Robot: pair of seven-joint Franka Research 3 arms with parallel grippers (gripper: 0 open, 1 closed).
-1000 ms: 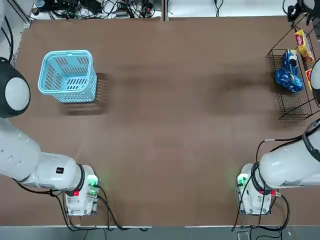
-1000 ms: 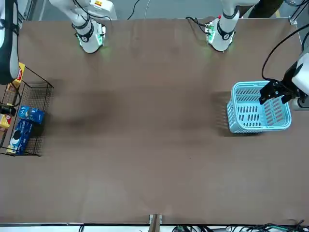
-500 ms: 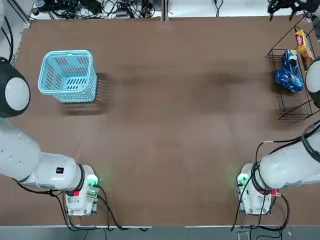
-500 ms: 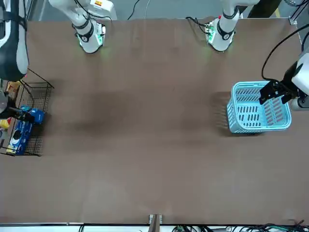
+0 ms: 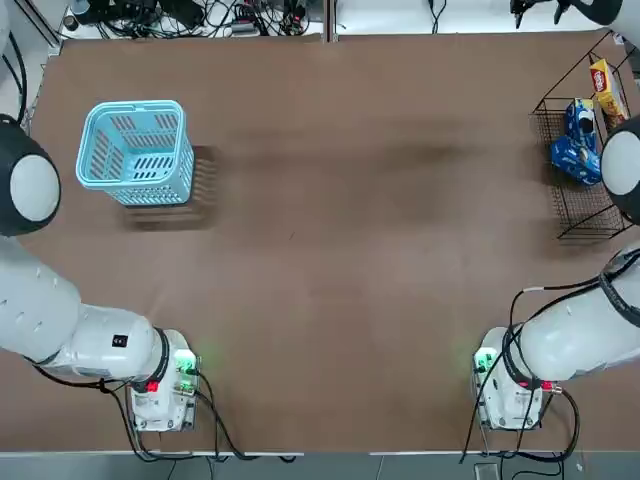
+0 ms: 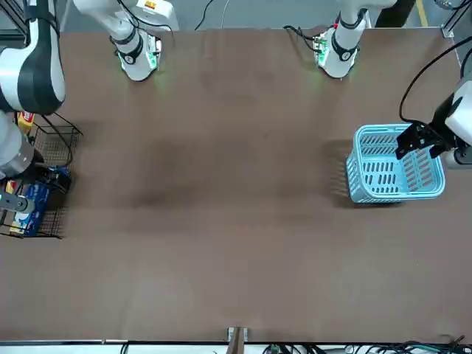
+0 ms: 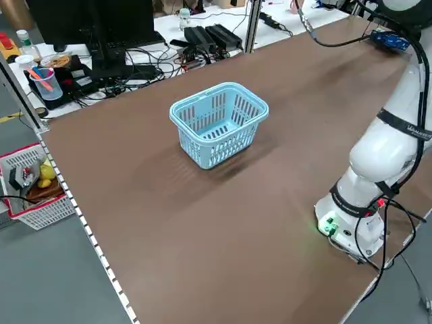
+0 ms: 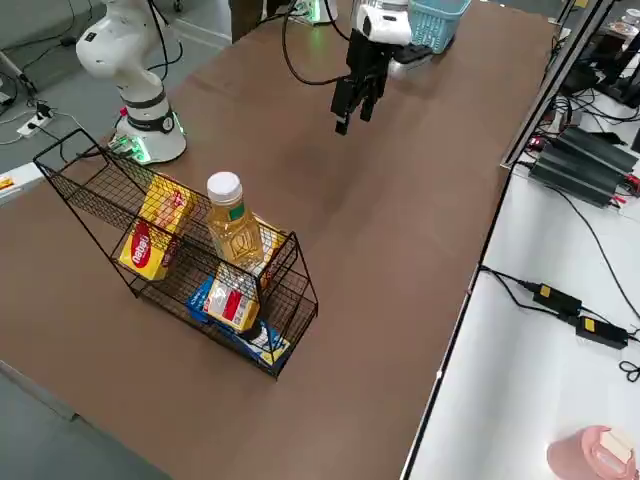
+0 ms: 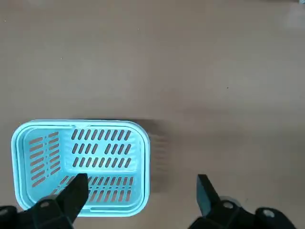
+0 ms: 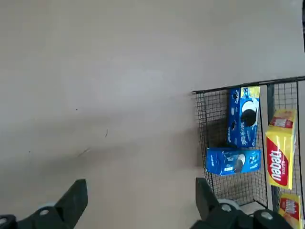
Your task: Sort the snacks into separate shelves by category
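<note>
Left gripper point(image 9: 138, 191): you see it spread wide, above the blue basket point(image 5: 135, 150).
Right gripper point(image 10: 138, 198): fingers wide apart, empty, raised well clear of the wire rack point(image 8: 110, 190).
Snacks: blue packets point(image 10: 242, 123) on the rack's lower tier, yellow boxes point(image 8: 150, 240) above.

The yellow box point(image 10: 279, 152) in the wire rack point(image 10: 205, 138) carries a red label with white lettering that reads "nabati". The blue packets point(image 10: 241, 121) bear white print too small to read. Nothing else is legible.
</note>
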